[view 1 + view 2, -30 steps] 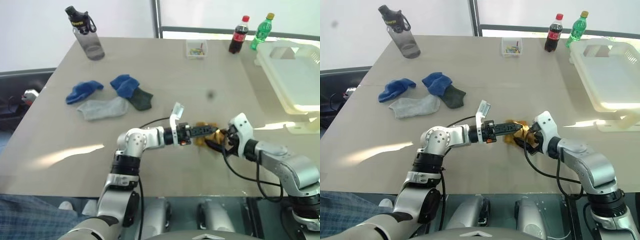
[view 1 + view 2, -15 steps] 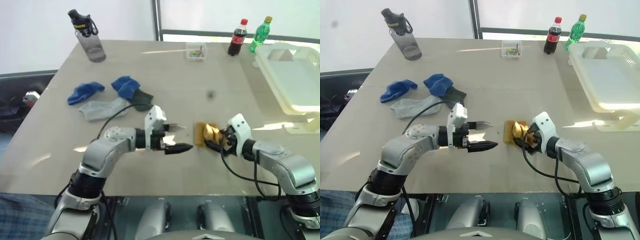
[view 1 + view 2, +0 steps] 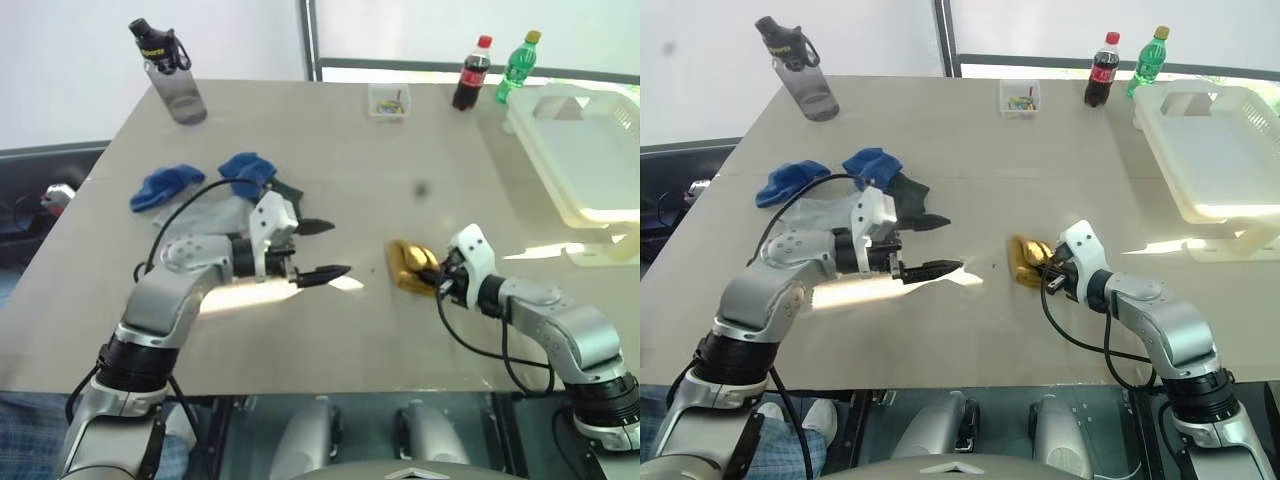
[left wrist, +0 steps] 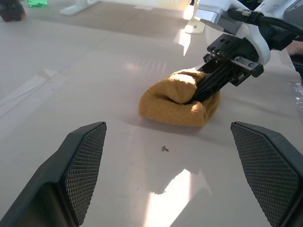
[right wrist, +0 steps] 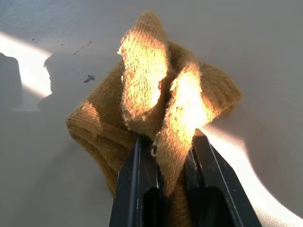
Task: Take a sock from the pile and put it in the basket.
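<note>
A mustard yellow sock lies bunched on the table's near middle. My right gripper is shut on its near fold, and the wrist view shows cloth of the sock pinched between the two black fingers. My left gripper hovers open to the left of the sock, clear of it, pointing at it. The pile of blue, grey and dark socks lies at the left, partly behind my left arm. The basket, a white tub, stands at the far right.
A grey water bottle stands at the far left corner. A small clear box, a cola bottle and a green bottle line the far edge. The table's front edge runs just below both arms.
My right gripper has shut on the yellow sock. My left gripper has pulled back to the left, away from the sock, and rolled over, staying open.
</note>
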You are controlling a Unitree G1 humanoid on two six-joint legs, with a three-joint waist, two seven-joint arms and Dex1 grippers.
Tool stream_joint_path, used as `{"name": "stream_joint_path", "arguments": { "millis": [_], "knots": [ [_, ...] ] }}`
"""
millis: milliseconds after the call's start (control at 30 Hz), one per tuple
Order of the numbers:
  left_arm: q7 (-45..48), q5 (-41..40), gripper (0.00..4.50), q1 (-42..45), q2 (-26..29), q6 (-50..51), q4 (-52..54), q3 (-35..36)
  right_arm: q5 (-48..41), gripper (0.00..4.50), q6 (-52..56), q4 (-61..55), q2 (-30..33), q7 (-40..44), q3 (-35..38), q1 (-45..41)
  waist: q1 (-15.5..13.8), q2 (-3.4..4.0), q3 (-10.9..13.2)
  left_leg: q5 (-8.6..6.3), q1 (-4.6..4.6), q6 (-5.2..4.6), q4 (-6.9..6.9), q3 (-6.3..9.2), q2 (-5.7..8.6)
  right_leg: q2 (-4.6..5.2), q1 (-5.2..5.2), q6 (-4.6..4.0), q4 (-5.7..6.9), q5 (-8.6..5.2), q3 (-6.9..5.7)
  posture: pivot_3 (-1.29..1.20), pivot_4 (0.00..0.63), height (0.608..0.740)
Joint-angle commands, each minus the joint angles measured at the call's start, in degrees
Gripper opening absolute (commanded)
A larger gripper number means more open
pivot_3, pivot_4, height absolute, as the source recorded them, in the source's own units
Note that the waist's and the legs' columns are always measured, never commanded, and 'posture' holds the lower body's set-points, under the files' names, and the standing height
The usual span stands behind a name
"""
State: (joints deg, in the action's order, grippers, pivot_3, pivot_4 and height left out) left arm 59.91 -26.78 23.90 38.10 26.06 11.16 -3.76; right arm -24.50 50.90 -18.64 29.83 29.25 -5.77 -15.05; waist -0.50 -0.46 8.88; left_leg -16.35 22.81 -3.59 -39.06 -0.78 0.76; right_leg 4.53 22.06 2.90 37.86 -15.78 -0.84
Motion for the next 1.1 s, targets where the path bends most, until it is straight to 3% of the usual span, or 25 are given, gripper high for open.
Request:
{"name": "stream_joint_path", "arguments": {
  "millis": [33,200,367,567,767,967,1033,1100],
  "knots": [
    [1.39,-1.32,4.50,-0.47,0.79,-1.89,1.91,2.43,1.55,0.01,0.91,1.72,1.39,0.53,-1.00,0.87,0.00,0.00,0.00,0.00,0.00,0.01,0.00,0.00,0.00,0.00,0.00,0.00,0.00,0.00,0.00,0.00,0.150,0.740],
    [2.83,-1.87,4.50,-1.06,1.31,-1.76,2.16,2.93,0.05,0.01,1.53,-0.68,2.92,2.43,0.36,0.49,-0.20,0.00,0.01,0.01,0.03,0.02,0.01,0.00,0.00,0.00,0.01,0.00,-0.02,0.00,-0.01,0.00,0.150,0.740],
    [2.85,-4.40,4.50,-0.77,0.74,-0.75,3.37,4.62,-7.03,0.01,6.92,-5.05,4.89,4.40,7.89,-4.97,-0.16,0.05,0.15,0.01,0.18,0.02,0.01,0.00,0.01,0.02,0.10,0.00,-0.06,0.00,-0.02,0.00,0.150,0.740],
    [2.60,-7.92,4.50,-1.61,0.96,-1.48,4.78,8.77,-9.97,0.01,10.57,0.79,14.25,6.92,17.11,-15.52,-0.12,0.14,0.24,0.06,1.00,0.08,-0.11,0.03,0.02,-0.06,0.97,0.02,0.07,0.01,-0.10,0.00,0.150,0.740],
    [2.60,-14.63,4.50,-2.50,-0.35,-1.43,6.64,14.25,-2.18,0.01,1.52,23.63,29.41,12.11,17.65,-28.14,-0.36,0.19,0.43,0.04,1.10,0.02,-0.14,-0.18,0.09,-0.05,1.01,0.03,-0.05,0.01,-0.01,0.00,0.150,0.740],
    [3.03,-17.17,4.50,-2.98,-0.60,-1.68,7.21,15.52,10.23,0.01,-16.63,58.00,33.15,16.17,11.07,-43.85,0.69,0.16,0.45,0.03,1.01,0.00,-0.16,-0.35,0.04,-0.16,0.98,0.04,-0.02,0.01,0.10,0.00,0.150,0.740],
    [3.15,-16.59,4.50,-3.29,-0.56,-2.25,6.92,15.26,13.05,0.95,-20.00,67.38,32.66,16.41,9.82,-47.77,0.90,0.17,0.46,0.04,1.00,0.01,-0.15,-0.38,-0.03,-0.21,0.99,0.04,0.03,0.01,0.13,0.00,0.150,0.740],
    [3.06,-16.35,4.50,-3.64,-0.56,-2.34,7.10,15.06,14.89,1.28,-21.49,72.43,32.30,18.16,8.30,-49.03,1.25,0.24,0.50,0.04,1.01,0.01,-0.14,-0.41,-0.03,-0.23,1.02,0.04,0.04,0.01,0.15,0.00,0.150,0.740]
  ]
}}
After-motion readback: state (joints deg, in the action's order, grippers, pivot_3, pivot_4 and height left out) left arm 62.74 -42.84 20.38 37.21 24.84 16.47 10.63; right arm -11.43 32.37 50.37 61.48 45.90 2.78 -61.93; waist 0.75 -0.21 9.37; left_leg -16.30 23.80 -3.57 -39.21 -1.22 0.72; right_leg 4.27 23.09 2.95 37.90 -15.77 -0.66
